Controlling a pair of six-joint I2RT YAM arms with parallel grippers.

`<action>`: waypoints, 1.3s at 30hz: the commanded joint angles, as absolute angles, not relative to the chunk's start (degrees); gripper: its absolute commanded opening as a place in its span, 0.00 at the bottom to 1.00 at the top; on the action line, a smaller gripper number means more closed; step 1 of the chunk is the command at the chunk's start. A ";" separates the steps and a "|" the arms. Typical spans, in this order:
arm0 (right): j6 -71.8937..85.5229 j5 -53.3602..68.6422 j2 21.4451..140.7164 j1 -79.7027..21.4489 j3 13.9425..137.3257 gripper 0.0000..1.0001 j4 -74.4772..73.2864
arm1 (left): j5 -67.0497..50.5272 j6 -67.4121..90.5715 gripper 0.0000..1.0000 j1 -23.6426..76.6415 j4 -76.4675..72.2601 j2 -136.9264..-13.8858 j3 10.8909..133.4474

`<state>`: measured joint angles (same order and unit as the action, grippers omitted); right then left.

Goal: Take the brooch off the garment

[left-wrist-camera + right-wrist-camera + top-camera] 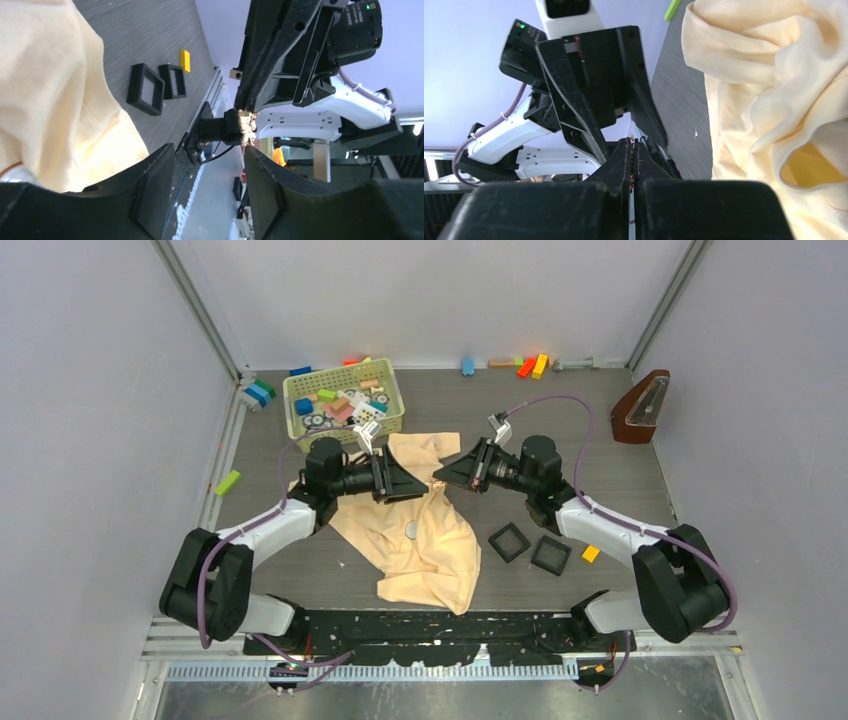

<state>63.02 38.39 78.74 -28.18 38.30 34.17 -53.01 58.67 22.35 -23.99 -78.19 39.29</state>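
Note:
The cream garment (425, 540) lies crumpled mid-table; it also shows in the left wrist view (45, 85) and the right wrist view (774, 100). My right gripper (441, 480) is shut on the brooch (246, 123), a tiny coppery glinting ornament pinched at its fingertips, seen as a thin sliver between the pads in the right wrist view (631, 152). It holds the brooch in the air above the garment. My left gripper (422, 487) is open and empty, its jaws facing the right gripper's tip; the brooch sits just beyond its right fingertip (250, 150).
A flat round grey disc (410, 530) lies on the garment. Two black square trays (509, 541) (551, 554) and a yellow block (591, 553) lie to the right. A green basket (343, 400) of toys stands at the back, a metronome (641, 407) back right.

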 commanded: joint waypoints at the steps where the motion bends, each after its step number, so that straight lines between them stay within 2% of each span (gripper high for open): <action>1: 57.19 34.28 73.89 -28.52 38.78 0.01 32.96 | -49.35 69.40 0.55 25.08 -40.71 -78.65 36.99; 6: 54.62 33.85 73.04 -28.65 39.31 0.01 30.91 | -45.96 71.17 0.51 27.82 -42.79 -79.43 37.04; 14: 53.43 33.59 72.31 -28.65 39.06 0.01 29.76 | -47.63 77.24 0.43 27.86 -52.45 -82.77 36.40; 24: 53.59 34.05 71.97 -28.65 38.78 0.02 29.84 | -48.34 77.92 0.00 27.86 -54.58 -85.31 37.11; 25: 53.69 33.85 71.85 -28.65 38.70 0.06 29.77 | -48.39 77.69 0.00 27.86 -54.54 -85.48 37.15; 26: 53.74 33.62 71.53 -28.65 38.69 0.21 29.48 | -48.40 77.26 0.00 27.86 -54.32 -85.49 37.12; 27: 53.63 32.84 71.32 -28.65 38.76 0.29 28.00 | -48.36 76.65 0.00 27.86 -53.58 -85.51 37.10; 28: 53.31 31.15 70.72 -28.43 38.89 0.45 26.35 | -48.34 75.52 0.00 27.86 -52.33 -85.33 37.24; 30: 51.53 27.44 69.58 -27.92 40.25 0.61 18.24 | -48.32 72.17 0.00 27.86 -47.38 -84.67 37.78; 31: 49.86 26.20 68.75 -27.67 41.42 0.64 12.01 | -48.18 69.09 0.00 27.86 -44.30 -84.14 38.11; 33: 47.10 21.68 66.75 -27.08 42.99 0.78 1.18 | -47.41 63.69 0.00 27.86 -36.86 -82.91 39.10; 34: 46.31 16.10 65.98 -26.90 43.60 0.91 -3.01 | -46.84 60.52 0.00 27.86 -32.29 -82.18 39.72; 35: 44.82 13.10 64.29 -26.83 44.76 0.97 -11.45 | -45.74 57.39 0.00 27.86 -25.95 -81.46 40.33; 39: 46.38 -8.13 61.08 -26.81 49.22 1.00 -33.99 | -37.15 42.80 0.00 29.25 -7.33 -78.02 43.42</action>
<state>47.90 14.31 65.12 -27.14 43.27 -7.42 -44.88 59.92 28.01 -27.68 -82.74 38.98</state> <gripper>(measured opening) 0.990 0.028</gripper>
